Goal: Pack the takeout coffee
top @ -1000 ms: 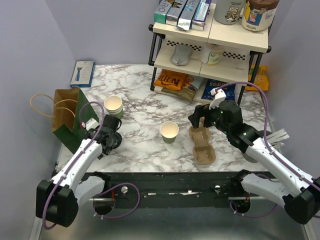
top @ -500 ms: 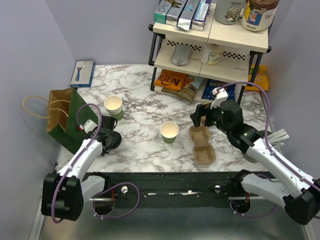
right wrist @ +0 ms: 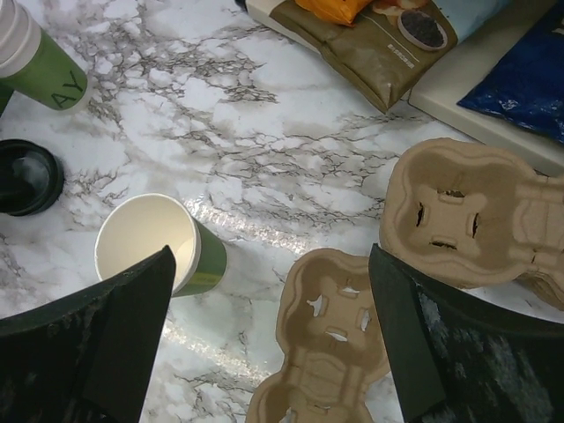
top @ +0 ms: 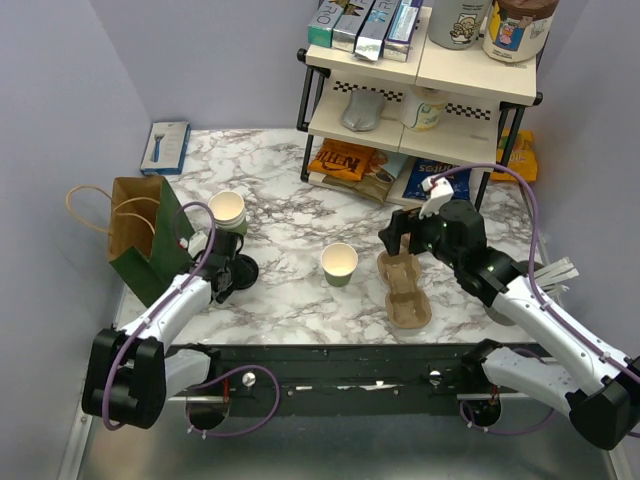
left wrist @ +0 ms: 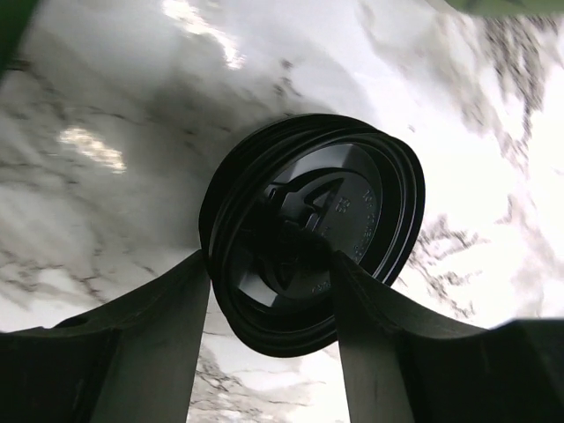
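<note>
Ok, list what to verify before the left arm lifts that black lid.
1. Left gripper over the black lid: ok.
2. Grip on lid: cannot tell; fingers overlap its rim.
3. Single lid, not a stack: cannot tell; several rims show.
4. Green cup upright, uncovered: ok.
5. Right gripper open, empty: ok.
6. Pulp carrier lying flat beside cup: ok.

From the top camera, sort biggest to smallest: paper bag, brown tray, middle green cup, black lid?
1. paper bag
2. brown tray
3. green cup and black lid look about alike; the lid is partly hidden, so no ranking.
</note>
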Action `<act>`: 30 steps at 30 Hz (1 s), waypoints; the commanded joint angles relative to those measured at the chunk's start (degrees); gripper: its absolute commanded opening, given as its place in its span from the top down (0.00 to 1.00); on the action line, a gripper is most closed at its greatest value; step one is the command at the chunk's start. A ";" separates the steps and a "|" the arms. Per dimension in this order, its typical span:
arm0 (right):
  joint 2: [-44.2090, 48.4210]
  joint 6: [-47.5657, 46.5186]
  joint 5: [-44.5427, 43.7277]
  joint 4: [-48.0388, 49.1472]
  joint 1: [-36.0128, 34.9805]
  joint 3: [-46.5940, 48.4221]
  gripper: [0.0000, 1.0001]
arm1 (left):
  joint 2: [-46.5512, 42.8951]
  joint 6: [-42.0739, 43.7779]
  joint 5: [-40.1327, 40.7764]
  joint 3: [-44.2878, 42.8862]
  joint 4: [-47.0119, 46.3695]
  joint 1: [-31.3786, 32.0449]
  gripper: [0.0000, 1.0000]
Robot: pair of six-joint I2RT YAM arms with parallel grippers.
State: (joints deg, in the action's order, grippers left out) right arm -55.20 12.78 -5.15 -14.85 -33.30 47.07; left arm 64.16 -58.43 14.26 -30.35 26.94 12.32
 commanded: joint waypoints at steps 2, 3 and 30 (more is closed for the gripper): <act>-2.01 -2.14 8.90 -0.09 -0.10 1.09 0.04 | 2.63 4.29 -7.23 -1.55 -4.78 3.06 0.38; -2.45 -2.31 9.80 -0.09 -0.19 1.27 0.04 | 3.42 4.21 -8.62 -1.73 -5.66 3.50 0.38; -10.72 -4.69 8.23 -0.97 -3.09 5.31 0.07 | 3.51 6.93 -0.64 -15.09 8.92 9.30 0.33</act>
State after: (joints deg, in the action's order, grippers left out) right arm -65.25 8.91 6.07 -14.79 -36.05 51.48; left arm 65.58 -52.23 10.87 -44.21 32.88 21.45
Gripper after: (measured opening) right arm 0.931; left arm 0.763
